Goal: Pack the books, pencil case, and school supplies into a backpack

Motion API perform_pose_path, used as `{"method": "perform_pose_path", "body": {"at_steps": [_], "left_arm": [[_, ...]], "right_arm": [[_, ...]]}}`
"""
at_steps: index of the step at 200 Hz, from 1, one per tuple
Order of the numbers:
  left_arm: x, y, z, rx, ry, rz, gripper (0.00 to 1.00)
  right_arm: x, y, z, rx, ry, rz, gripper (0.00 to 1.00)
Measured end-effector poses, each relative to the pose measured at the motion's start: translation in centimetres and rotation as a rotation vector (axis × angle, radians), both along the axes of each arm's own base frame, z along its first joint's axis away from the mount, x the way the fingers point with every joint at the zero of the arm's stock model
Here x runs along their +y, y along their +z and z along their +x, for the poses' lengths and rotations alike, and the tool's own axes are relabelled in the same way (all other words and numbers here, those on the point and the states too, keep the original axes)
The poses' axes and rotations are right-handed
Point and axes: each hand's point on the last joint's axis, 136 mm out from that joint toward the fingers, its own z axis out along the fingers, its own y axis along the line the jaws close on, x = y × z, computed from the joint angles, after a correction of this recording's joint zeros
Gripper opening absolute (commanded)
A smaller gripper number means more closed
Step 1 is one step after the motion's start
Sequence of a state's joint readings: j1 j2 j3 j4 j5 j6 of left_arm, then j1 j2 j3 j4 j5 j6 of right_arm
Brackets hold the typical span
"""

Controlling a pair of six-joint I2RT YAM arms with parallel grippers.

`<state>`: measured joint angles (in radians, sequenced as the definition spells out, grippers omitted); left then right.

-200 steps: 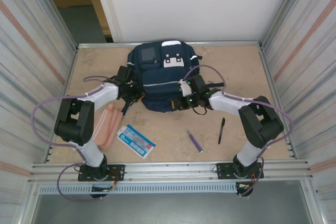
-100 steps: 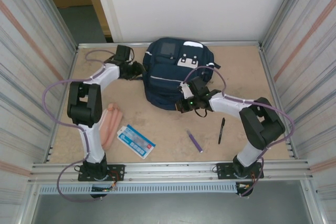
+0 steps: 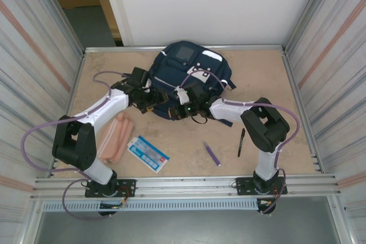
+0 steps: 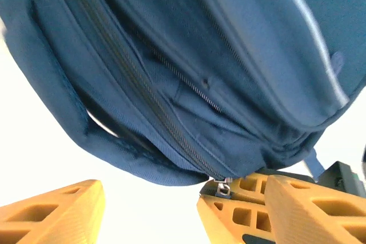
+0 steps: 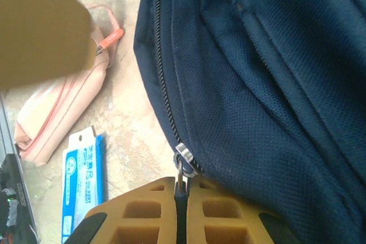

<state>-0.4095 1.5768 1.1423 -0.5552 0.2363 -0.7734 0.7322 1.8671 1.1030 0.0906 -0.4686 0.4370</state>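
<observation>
**Finding 1.** My left tool [image 3: 152, 98] has let go. A second ago it was closed at the left edge of the backpack [image 3: 191, 75]. It then swung out toward the far left and is now back at the backpack's near-left edge. Its fingers [image 4: 54, 212] stand well apart with nothing between them. The backpack has shifted and turned in the meantime and now lies at the far middle of the table [image 3: 269, 84].

**Finding 2.** My right tool [image 5: 180, 190] has moved left but kept its hold. Its fingers are pressed together, clamped on the zipper pull [image 5: 180, 170], with the slider [image 5: 186, 155] at the backpack's lower edge. The zip track running away from it looks closed along its visible length.

**Contents check.**
- The pencil case [image 3: 114, 135] and the light-blue booklet [image 3: 148, 154] lie on the table near-left of the backpack, just beside each other.
- The purple pen [image 3: 212, 154] and the black pen [image 3: 241, 142] lie near-right, apart from each other.
- None of these is inside the backpack.

**Assessment.** The release reads as a regrip, so that my left tool can brace the fabric while the right draws the zip. Packing proper has not begun.

**Risk.** The backpack may slide again if the pull is drawn unbraced.
</observation>
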Motion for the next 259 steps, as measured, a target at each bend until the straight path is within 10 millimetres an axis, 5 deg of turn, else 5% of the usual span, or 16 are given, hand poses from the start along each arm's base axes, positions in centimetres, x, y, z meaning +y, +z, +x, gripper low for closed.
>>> {"method": "perform_pose_path", "body": {"at_steps": [40,84,142,170,208,259], "left_arm": [[0.9,-2.1,0.6,0.028,0.093,0.061,0.65],[1.9,-4.7,1.2,0.054,0.135,0.114,0.0],[1.8,-4.1,1.6,-0.022,0.07,0.106,0.0],[2.3,-3.8,2.4,-0.053,0.064,0.086,0.0],[3.0,-4.0,3.1,-0.075,0.057,0.045,0.0],[1.6,-3.7,2.9,-0.104,-0.035,-0.014,0.0]], "right_arm": [[1.4,0.2,-0.6,-0.006,0.017,0.031,0.0],[2.0,-0.5,-1.7,0.008,0.031,0.041,0.0],[-3.3,-1.5,-0.4,-0.047,0.044,-0.08,0.0],[-8.4,-1.6,1.3,-0.026,-0.029,-0.147,0.0],[-16.6,-4.7,3.5,0.03,-0.263,-0.32,0.04],[-20.6,-5.2,6.6,-0.003,-0.483,-0.36,0.1]]}}
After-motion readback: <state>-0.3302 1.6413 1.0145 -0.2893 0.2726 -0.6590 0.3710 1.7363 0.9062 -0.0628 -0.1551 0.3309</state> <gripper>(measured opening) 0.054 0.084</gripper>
